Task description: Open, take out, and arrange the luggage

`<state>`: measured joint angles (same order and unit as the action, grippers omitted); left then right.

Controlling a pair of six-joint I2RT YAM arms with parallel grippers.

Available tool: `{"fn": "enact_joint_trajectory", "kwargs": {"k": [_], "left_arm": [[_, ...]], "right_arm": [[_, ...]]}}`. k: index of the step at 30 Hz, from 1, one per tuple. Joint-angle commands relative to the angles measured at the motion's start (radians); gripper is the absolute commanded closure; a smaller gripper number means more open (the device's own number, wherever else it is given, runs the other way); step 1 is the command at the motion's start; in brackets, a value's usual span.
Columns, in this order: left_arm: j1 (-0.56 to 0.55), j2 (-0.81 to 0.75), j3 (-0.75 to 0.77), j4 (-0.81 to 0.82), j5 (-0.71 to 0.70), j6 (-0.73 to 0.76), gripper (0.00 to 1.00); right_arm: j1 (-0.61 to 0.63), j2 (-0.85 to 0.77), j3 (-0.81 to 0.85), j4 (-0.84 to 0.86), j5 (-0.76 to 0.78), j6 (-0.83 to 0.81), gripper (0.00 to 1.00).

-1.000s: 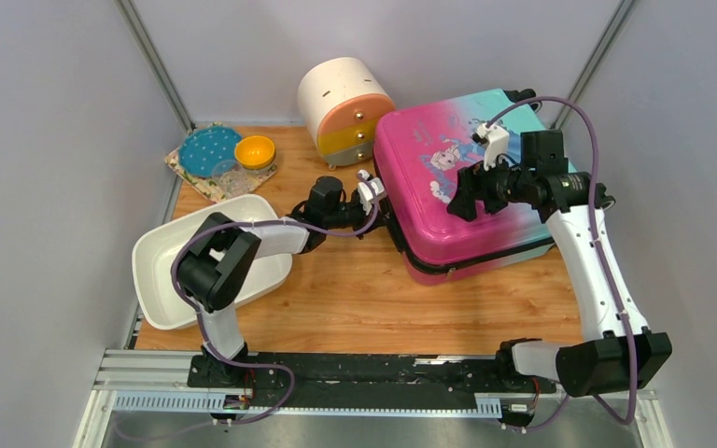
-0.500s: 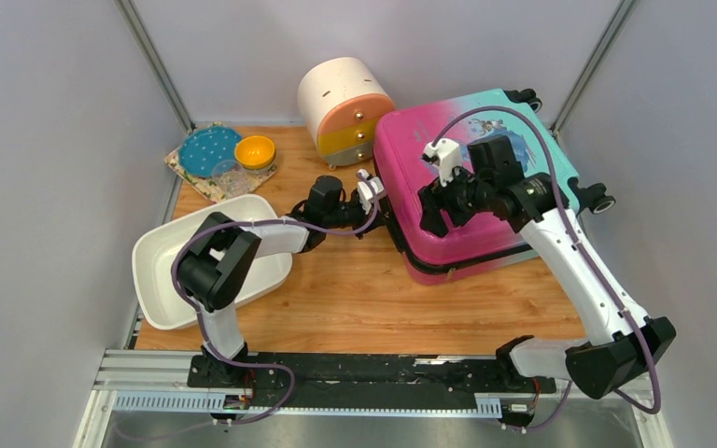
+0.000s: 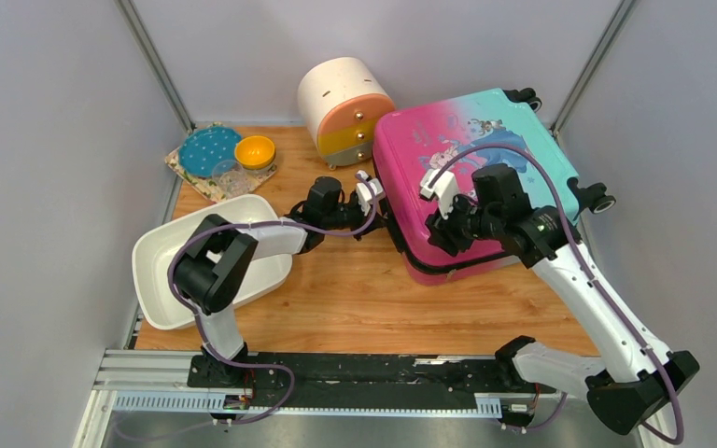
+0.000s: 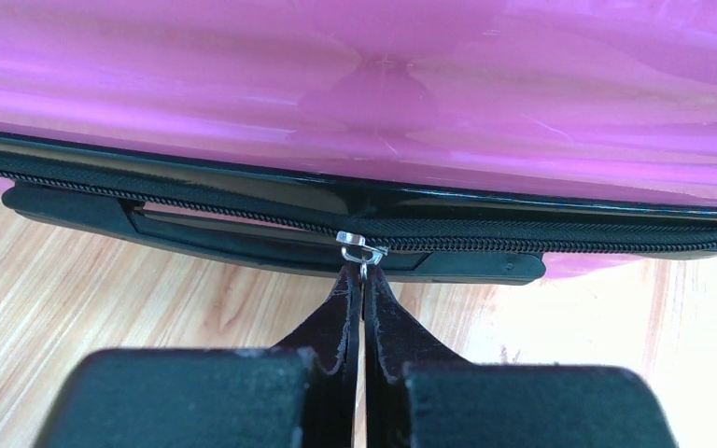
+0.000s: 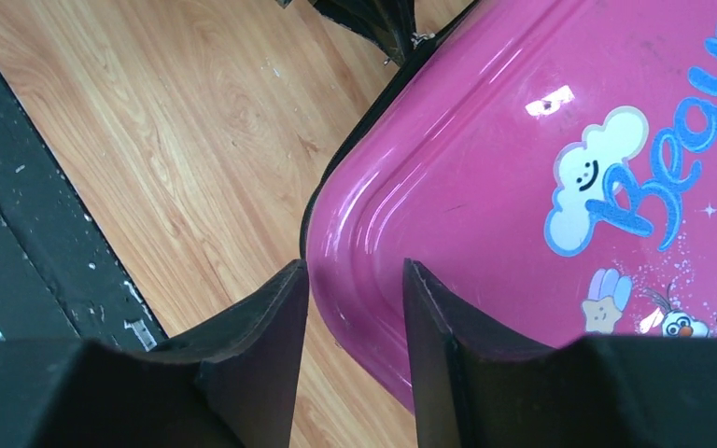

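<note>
The luggage [image 3: 485, 140] lies flat on the wooden counter [image 3: 355, 289], in the far right part, with the printed pink-to-teal shell facing up and the lid down on the lower shell. Its black wheels [image 3: 597, 199] point to the right and far side. The left arm reaches across the counter to the left side of the luggage. The left claw [image 4: 362, 280] is clenched, and its two fingertips are pressed together on the small metal zipper pull [image 4: 362, 248] at the black seam. The pull sits just above the black side handle [image 4: 243, 238]. The right arm extends over the near left corner of the luggage. The right claw [image 5: 355, 271] is released: its fingers [image 5: 261, 317] stand apart with a clear gap and grasp nothing. The rounded pink corner shows in the gap between them. Whether they touch the shell cannot be determined. A white basin [image 3: 163, 271] rests at the near left of the counter, partly under the left arm. A round cream cabinet [image 3: 341, 103] stands just beside the far left corner of the luggage.
</note>
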<state>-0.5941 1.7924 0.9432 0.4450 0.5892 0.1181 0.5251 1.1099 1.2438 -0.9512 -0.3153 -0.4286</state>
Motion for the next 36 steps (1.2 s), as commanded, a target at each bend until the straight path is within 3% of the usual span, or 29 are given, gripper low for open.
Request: {"fn": "enact_joint_trajectory", "kwargs": {"k": [1, 8, 15, 21, 23, 26, 31, 36], "left_arm": [[0.036, -0.057, 0.002, -0.083, -0.040, 0.025, 1.00], [0.034, -0.060, 0.002, -0.103, -0.049, 0.026, 1.00], [0.022, -0.090, -0.018, -0.108, -0.039, 0.061, 1.00], [0.016, -0.111, -0.043, -0.097, -0.028, 0.072, 1.00], [0.014, -0.113, -0.046, -0.088, -0.023, 0.074, 1.00], [0.011, -0.108, -0.047, -0.077, -0.022, 0.074, 1.00], [0.010, -0.103, -0.060, -0.045, -0.017, 0.075, 1.00], [0.010, -0.100, -0.069, -0.003, -0.014, 0.057, 1.00]], "right_arm": [[0.003, 0.022, -0.084, -0.326, -0.030, -0.100, 0.56], [0.004, 0.005, -0.115, -0.477, -0.018, -0.209, 0.58], [-0.016, -0.048, -0.158, -0.573, 0.030, -0.283, 0.66], [-0.060, -0.079, -0.107, -0.687, 0.004, -0.348, 0.70], [-0.082, -0.081, -0.017, -0.676, -0.039, -0.332, 0.68], [-0.100, -0.036, 0.173, -0.598, -0.074, -0.225, 0.59], [-0.129, 0.132, 0.394, -0.260, -0.024, 0.052, 0.52], [-0.129, 0.393, 0.560, 0.084, 0.264, 0.174, 0.45]]}}
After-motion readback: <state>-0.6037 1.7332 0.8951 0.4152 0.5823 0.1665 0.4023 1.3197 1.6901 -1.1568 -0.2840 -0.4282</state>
